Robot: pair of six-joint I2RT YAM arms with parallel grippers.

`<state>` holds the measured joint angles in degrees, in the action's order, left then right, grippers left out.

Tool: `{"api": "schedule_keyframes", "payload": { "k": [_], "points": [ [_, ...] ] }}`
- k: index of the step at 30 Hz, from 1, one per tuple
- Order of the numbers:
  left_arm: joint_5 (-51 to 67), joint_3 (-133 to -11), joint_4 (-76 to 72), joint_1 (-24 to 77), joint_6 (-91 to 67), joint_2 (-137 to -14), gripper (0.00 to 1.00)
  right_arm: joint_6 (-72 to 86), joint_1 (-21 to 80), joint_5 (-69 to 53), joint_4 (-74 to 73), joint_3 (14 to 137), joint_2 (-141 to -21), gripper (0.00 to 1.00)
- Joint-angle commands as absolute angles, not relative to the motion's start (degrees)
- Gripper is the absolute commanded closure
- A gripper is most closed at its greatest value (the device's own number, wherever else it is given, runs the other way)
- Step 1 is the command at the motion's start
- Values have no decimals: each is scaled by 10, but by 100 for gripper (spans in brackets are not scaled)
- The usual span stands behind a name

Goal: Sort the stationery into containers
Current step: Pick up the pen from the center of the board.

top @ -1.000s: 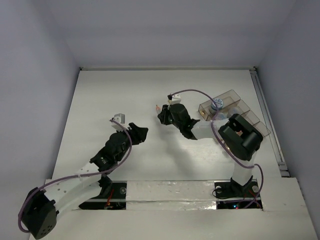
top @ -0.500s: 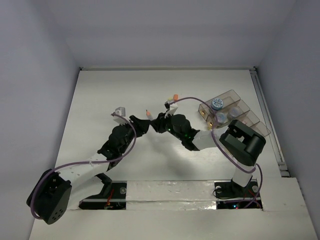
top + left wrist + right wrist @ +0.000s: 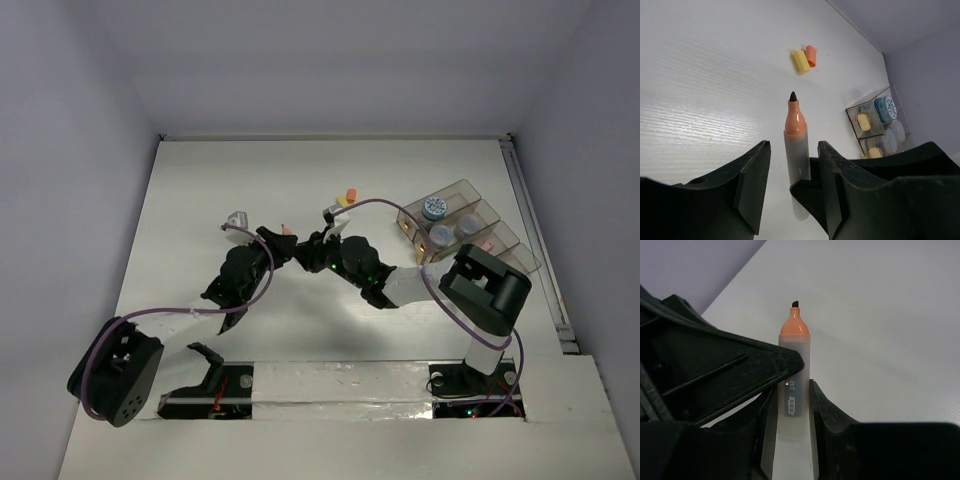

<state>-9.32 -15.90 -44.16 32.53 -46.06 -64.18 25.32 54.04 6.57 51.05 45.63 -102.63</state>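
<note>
Tubs [image 3: 434, 207] are filed in the tray [image 3: 470, 186]; two pieces [image 3: 800, 61] are left out. The orange marker [image 3: 793, 367] is pinched by the right gripper [image 3: 790, 405] and flanked by the left gripper [image 3: 792, 150], seemingly open.

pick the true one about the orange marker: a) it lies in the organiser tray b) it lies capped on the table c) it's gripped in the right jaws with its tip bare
c: the right wrist view shows the orange marker clamped between the right jaws, its dark tip uncovered.
</note>
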Motion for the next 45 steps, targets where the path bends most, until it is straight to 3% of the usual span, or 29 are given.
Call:
{"api": "schedule_keyframes", "payload": {
  "k": [1,6,9,10,11,13,15,16,19,21,26,29,31,33,37,45],
  "points": [
    [-69,-164,-496,317,-467,-651,61,252,556,63,577,453,-1005,100],
    [-39,-155,-548,317,-472,-677,68,258,567,69,606,437,-1002,100],
    [-20,-144,-585,317,-480,-689,84,262,567,69,610,438,-1003,100],
    [-18,-145,-586,317,-481,-691,95,263,567,70,608,439,-1003,100],
    [-17,-144,-584,317,-478,-690,100,268,567,80,602,439,-1002,100],
    [-18,-142,-577,317,-473,-684,100,271,567,87,594,439,-998,97],
    [-12,-141,-569,317,-454,-668,100,271,567,96,583,436,-991,84],
    [-9,-140,-565,312,-445,-661,100,271,567,99,583,438,-987,65],
    [33,-138,-544,307,-403,-629,100,254,567,128,522,426,-958,35],
    [50,-130,-523,307,-379,-598,100,245,562,164,498,402,-936,29],
    [119,-117,-489,307,-315,-536,100,243,524,180,450,362,-852,29],
    [146,-126,-461,302,-282,-527,100,228,516,108,443,359,-813,42],
    [154,-130,-451,301,-272,-523,100,208,516,45,414,379,-801,43],
    [154,-136,-444,301,-267,-517,100,182,516,-66,342,420,-798,40],
    [165,-140,-455,301,-271,-520,100,185,516,-161,332,425,-813,28],
    [214,-140,-475,301,-284,-504,100,133,504,-238,283,442,-810,33]
  ]
}}
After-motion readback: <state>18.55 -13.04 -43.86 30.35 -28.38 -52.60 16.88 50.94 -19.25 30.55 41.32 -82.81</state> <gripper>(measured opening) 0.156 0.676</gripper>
